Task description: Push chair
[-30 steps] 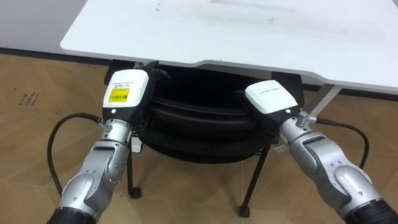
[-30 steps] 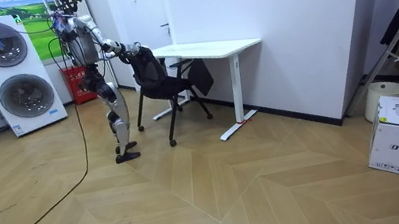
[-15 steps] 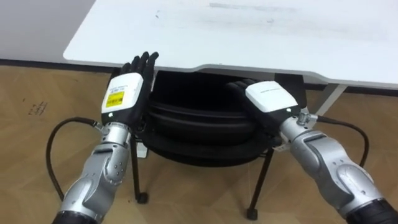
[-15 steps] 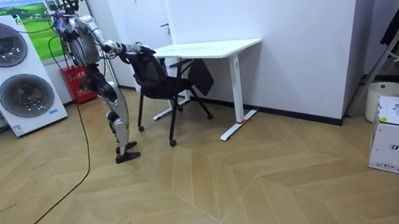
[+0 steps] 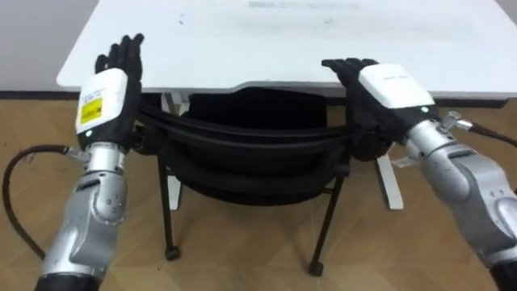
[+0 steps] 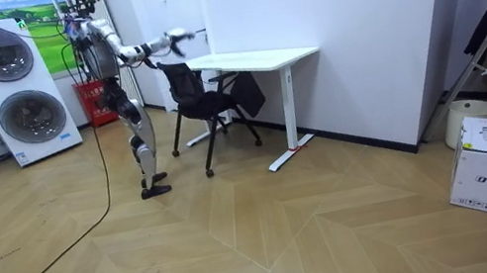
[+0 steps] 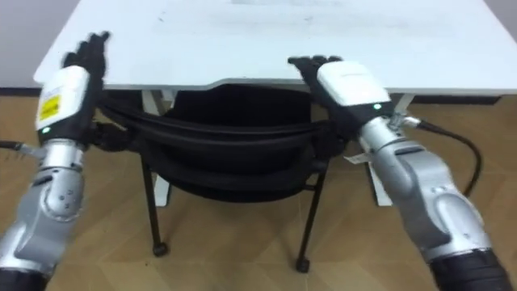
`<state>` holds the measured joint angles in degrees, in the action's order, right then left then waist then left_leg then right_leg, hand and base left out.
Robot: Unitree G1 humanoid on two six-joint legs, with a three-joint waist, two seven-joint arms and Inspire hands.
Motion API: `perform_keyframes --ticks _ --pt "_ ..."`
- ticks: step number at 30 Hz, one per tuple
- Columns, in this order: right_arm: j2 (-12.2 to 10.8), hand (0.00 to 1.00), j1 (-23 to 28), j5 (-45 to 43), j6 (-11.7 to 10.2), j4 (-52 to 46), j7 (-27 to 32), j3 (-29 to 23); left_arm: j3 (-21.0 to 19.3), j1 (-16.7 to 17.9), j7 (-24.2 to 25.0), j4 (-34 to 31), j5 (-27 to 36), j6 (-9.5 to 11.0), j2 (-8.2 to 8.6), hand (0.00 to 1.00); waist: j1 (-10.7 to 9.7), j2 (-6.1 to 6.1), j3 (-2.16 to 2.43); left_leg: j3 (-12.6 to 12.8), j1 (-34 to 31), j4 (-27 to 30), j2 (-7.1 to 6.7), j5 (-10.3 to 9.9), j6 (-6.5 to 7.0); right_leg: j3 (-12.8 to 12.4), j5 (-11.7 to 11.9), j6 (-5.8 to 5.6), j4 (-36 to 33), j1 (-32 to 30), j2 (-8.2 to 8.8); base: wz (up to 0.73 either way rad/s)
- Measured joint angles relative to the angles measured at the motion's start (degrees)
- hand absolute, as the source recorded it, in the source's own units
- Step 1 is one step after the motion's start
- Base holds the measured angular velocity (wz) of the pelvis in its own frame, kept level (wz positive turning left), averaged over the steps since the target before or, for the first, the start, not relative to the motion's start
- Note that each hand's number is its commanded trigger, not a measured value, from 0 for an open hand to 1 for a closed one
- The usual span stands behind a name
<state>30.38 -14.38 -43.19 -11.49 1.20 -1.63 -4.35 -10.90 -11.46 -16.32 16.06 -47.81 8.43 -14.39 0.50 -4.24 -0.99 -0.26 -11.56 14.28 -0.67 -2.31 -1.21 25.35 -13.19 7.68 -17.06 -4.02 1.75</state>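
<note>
**Both palms up at the chair back, lifting away after the shove**

My left hand (image 5: pixel 105 93) is spread flat with straight fingers, holding nothing. My right hand (image 5: pixel 388 85) is the same, flat and empty. The chair (image 5: pixel 250 137) sits just below and between them. Its back rail runs from under my left wrist to under my right palm, and its seat is tucked beneath the desk (image 5: pixel 266 48) just ahead of my fingertips. Whether the heel of my right hand touches the rail, I cannot tell; my left looks clear of it.

It seems home to me, so what remains is to draw my hands away. I'd draw both palms back from the rail's two ends and press no more, so the chair stays put instead of swinging. I'd go gently and keep clear of the desk edge, fingers straight so none catch there.
</note>
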Motion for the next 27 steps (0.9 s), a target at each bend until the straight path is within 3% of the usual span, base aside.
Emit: perform_keyframes --ticks 1,2,3,5,7,8,9,11,14,15,17,19,22,24,26,27 --pt "2.95 0.0 -0.8 3.06 -0.44 -1.2 4.61 -6.27 -3.95 -0.11 -2.48 -3.24 0.87 1.8 -1.07 0.0 0.04 0.19 0.0 0.09 0.16 -0.1 -0.02 -0.15 0.23 -0.28 0.3 -0.25 0.65 0.31 -0.13 -0.06" --pt "5.27 0.0 -1.27 7.2 -0.23 -1.67 9.41 -12.06 -7.11 -0.1 -6.83 -6.13 4.37 4.08 -3.34 0.0 -0.07 0.39 0.0 0.22 0.88 -0.55 -0.01 -0.3 0.45 -0.41 0.51 -0.56 1.52 1.12 -0.23 -0.05" --pt "6.19 0.0 -1.13 9.11 -0.12 -2.09 11.73 -14.78 -8.7 -0.03 -9.19 -7.14 6.72 5.19 -4.59 0.0 -0.04 0.51 0.06 0.33 1.28 -0.78 -0.01 -0.42 0.59 -0.54 0.52 -0.66 1.76 1.49 -0.2 -0.08" --pt "8.38 0.0 -0.1 15.17 -1.52 -3.22 19.45 -24.76 -17.87 2.0 -16.45 -9.7 13.75 8.06 -8.07 0.0 -0.23 1.53 0.83 1.96 2.38 -1.57 -0.21 -0.88 1.19 -1.34 0.51 -1.39 2.63 2.18 0.03 -0.19" --pt "8.45 0.0 1.41 19.84 -2.4 -2.63 25.6 -30.76 -23.67 5.23 -20.99 -9.2 20.88 9.24 -9.86 0.0 -1.2 1.89 0.84 2.33 3.41 -2.1 -0.64 -1.07 1.48 -1.89 0.2 -1.97 2.55 3.01 0.24 -0.1" --pt "8.48 0.0 2.52 24.41 -2.37 -1.93 28.42 -34.1 -28.02 7.93 -22.96 -9.02 25.35 9.28 -10.07 0.0 -1.89 1.89 0.85 2.78 3.97 -2.51 -0.87 -1.22 1.7 -2.67 0.01 -2.25 2.53 3.09 0.3 -0.09" --pt "8.48 0.0 2.75 26.66 -2.17 -1.74 29.51 -35.78 -29.92 8.83 -24.04 -8.47 27.23 9.24 -10.06 0.0 -2.06 1.91 0.85 2.76 3.96 -2.53 -0.96 -1.27 1.75 -2.76 -0.03 -2.32 2.53 3.05 0.35 -0.12" --pt "8.5 0.0 4.0 37.19 -2.11 -1.19 34.72 -42.26 -35.75 11.58 -27.57 -6.41 36.73 9.01 -10.04 0.0 -3.02 1.64 0.85 2.75 3.86 -2.45 -1.09 -1.72 1.73 -3.02 -0.28 -2.62 2.81 2.99 0.36 -0.02" --pt "8.5 0.0 4.9 44.26 -2.15 0.28 40.65 -49.85 -41.06 16.4 -31.41 -4.36 46.49 8.7 -9.74 0.0 -4.26 1.7 0.94 2.66 2.74 -1.01 -1.01 -2.87 1.77 -2.93 -0.41 -2.79 3.63 2.86 0.1 0.04" --pt "8.49 0.0 5.35 45.74 -2.05 0.49 41.66 -51.32 -41.45 17.08 -32.08 -4.05 48.02 8.43 -9.54 0.0 -4.36 1.75 0.97 2.68 2.56 -0.61 -1.0 -3.18 1.82 -2.96 -0.45 -2.85 3.63 2.88 0.07 0.03" --pt "8.47 0.0 9.54 50.31 -1.77 0.73 45.28 -55.53 -41.97 20.56 -33.74 -3.07 54.15 8.05 -7.57 0.0 -4.41 2.36 1.51 2.78 2.75 -0.5 -1.11 -3.89 2.03 -3.17 -0.42 -3.24 3.72 3.31 0.02 -0.04" --pt "8.02 0.0 13.36 54.76 -1.81 2.75 46.95 -56.03 -41.71 22.68 -34.13 -0.04 59.42 8.03 -6.91 0.0 -3.84 2.66 1.48 3.08 3.63 -0.91 -1.2 -4.09 2.14 -3.45 -0.3 -3.49 4.4 4.25 0.04 -0.09" --pt "4.29 0.0 20.43 63.75 -0.82 7.2 46.85 -55.88 -39.7 24.14 -34.3 7.42 68.27 6.84 -5.61 0.0 -3.29 2.76 1.49 3.49 4.15 -0.86 -1.09 -4.68 2.24 -4.06 -0.38 -3.65 4.47 4.7 -0.02 -0.08" --pt "-0.71 0.0 24.62 68.36 -0.11 9.53 45.89 -55.55 -38.32 25.04 -34.04 12.17 71.58 6.42 -3.4 0.0 -2.6 2.93 1.5 3.93 4.37 -0.84 -0.99 -5.04 2.25 -4.5 -0.41 -3.69 4.48 4.88 -0.06 -0.13" --pt "-8.66 0.0 30.71 73.86 1.05 14.17 42.97 -54.11 -36.5 26.81 -31.71 19.21 76.24 5.36 0.25 0.0 -1.35 3.09 1.46 4.27 4.53 -1.03 -0.95 -5.56 2.34 -4.95 -0.49 -3.92 4.42 4.93 -0.03 -0.1" --pt "-10.74 0.0 32.12 75.35 1.28 15.6 42.2 -53.36 -36.23 27.52 -30.91 20.64 77.17 5.21 1.4 0.0 -1.2 3.27 1.54 4.31 4.51 -0.95 -0.93 -5.77 2.35 -5.04 -0.54 -3.99 4.42 4.94 -0.01 -0.03"
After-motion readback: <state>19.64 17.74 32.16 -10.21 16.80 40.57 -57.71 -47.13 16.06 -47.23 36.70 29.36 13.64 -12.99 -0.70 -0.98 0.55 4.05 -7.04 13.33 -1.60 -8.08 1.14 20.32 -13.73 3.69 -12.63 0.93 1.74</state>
